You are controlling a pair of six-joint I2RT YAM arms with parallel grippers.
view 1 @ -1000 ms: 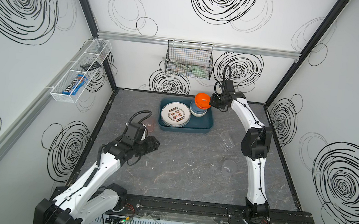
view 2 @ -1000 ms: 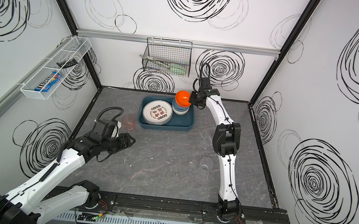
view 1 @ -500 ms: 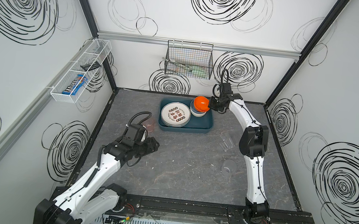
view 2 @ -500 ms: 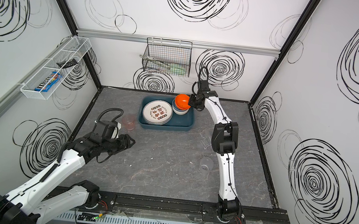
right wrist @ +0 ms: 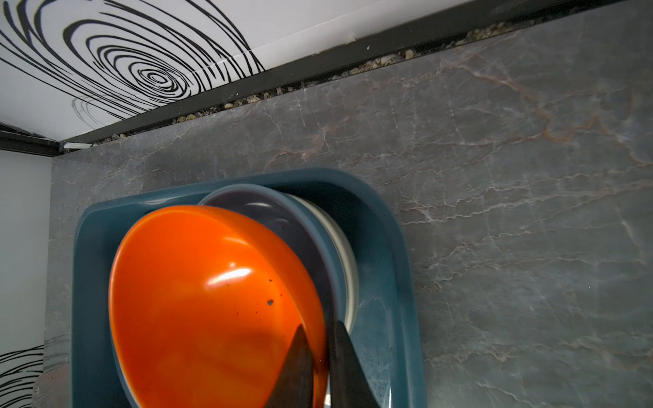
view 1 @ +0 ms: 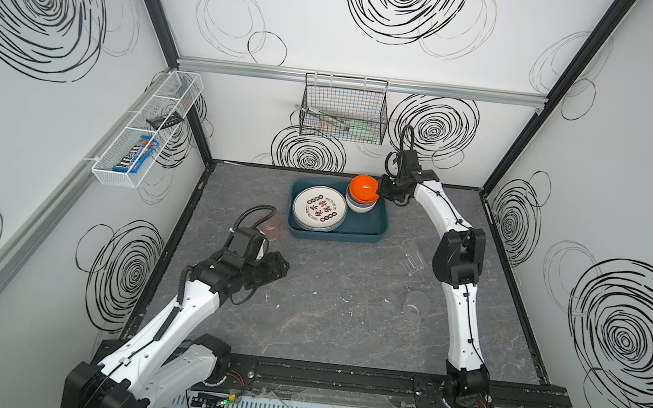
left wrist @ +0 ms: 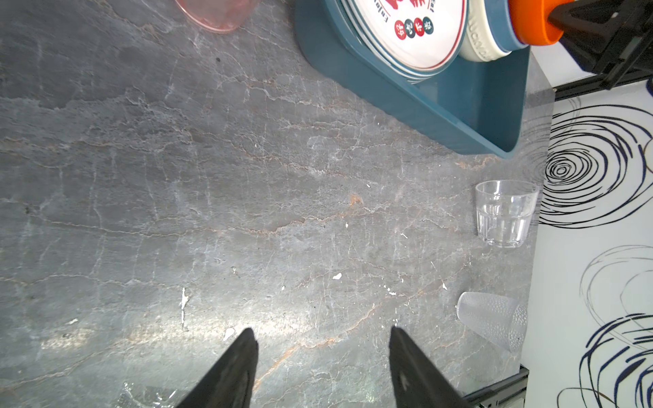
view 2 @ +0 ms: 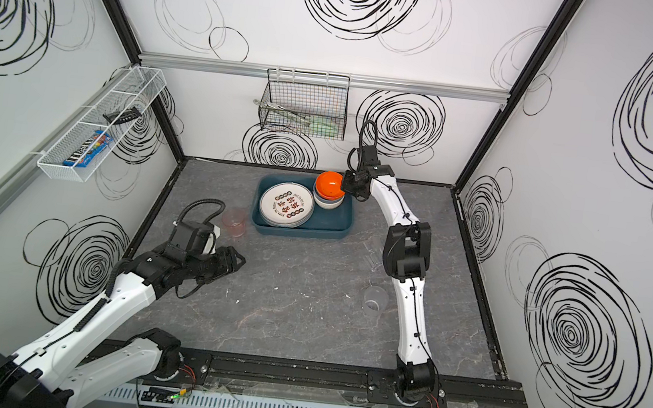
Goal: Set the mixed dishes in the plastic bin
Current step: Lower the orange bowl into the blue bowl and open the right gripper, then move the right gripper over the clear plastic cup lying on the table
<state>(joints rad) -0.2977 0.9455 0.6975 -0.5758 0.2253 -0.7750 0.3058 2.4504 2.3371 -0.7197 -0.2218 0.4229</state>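
My right pincer (right wrist: 319, 328) grips the rim of the orange bowl (right wrist: 205, 300), tilted over the nested bowls (right wrist: 282, 219) in the teal bin (right wrist: 385, 247) beside the plates (view 1: 319, 208) — my left pincer (left wrist: 321, 332) gapes empty above the table (view 1: 326, 297), with the pink tumbler (view 1: 270, 228) and clear tumblers (left wrist: 503, 212) outside the bin.

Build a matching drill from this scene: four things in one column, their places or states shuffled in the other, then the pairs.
1 orange bowl
2 printed plates
3 pink tumbler
4 left gripper

A open, empty
B on the table beside the bin
C pinched at its rim by the right gripper
D flat in the bin, characters facing up

Pairs: 1-C, 2-D, 3-B, 4-A
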